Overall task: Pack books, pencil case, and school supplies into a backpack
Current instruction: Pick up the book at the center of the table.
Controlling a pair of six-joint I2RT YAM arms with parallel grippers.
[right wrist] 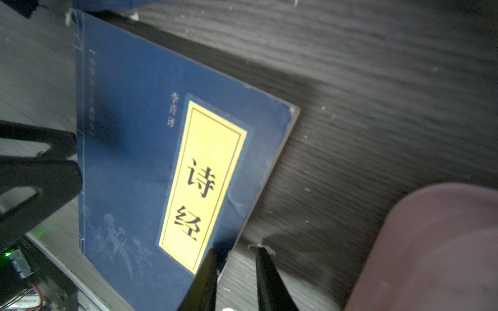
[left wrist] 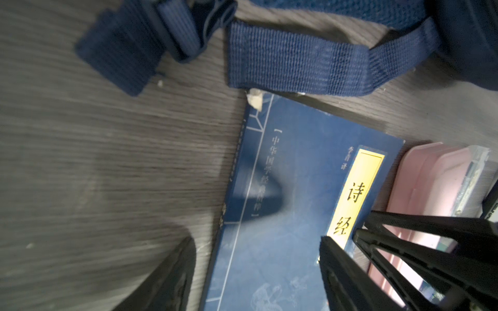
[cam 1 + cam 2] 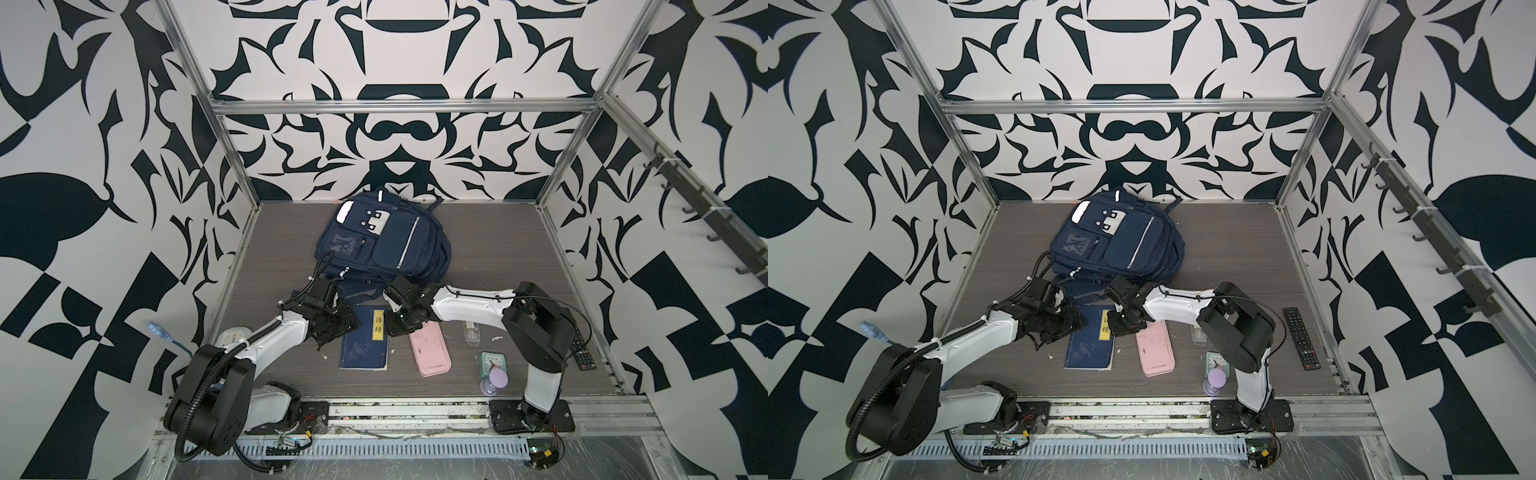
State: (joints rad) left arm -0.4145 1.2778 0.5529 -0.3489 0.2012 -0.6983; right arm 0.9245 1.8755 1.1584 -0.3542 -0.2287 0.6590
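Observation:
The navy backpack (image 3: 384, 241) (image 3: 1119, 241) lies at the back, its straps (image 2: 296, 64) trailing toward a navy book (image 3: 365, 340) (image 2: 291, 188) (image 1: 140, 140) with a yellow label, flat on the table. My left gripper (image 3: 343, 330) (image 2: 257, 239) is open over the book's spine side, with one finger on the table and the other by the label. My right gripper (image 3: 395, 328) (image 1: 235, 249) stands open with a narrow gap across the book's other long edge. The pink pencil case (image 3: 430, 349) (image 2: 431, 183) lies beside the book. The clear packet of school supplies (image 3: 471, 330) shows partly behind the right arm.
A mint clock (image 3: 490, 361) and a purple hourglass-shaped thing (image 3: 496, 380) stand at the front right. A black remote (image 3: 582, 353) lies by the right wall. A whitish round object (image 3: 235, 334) sits at the left edge behind the left arm.

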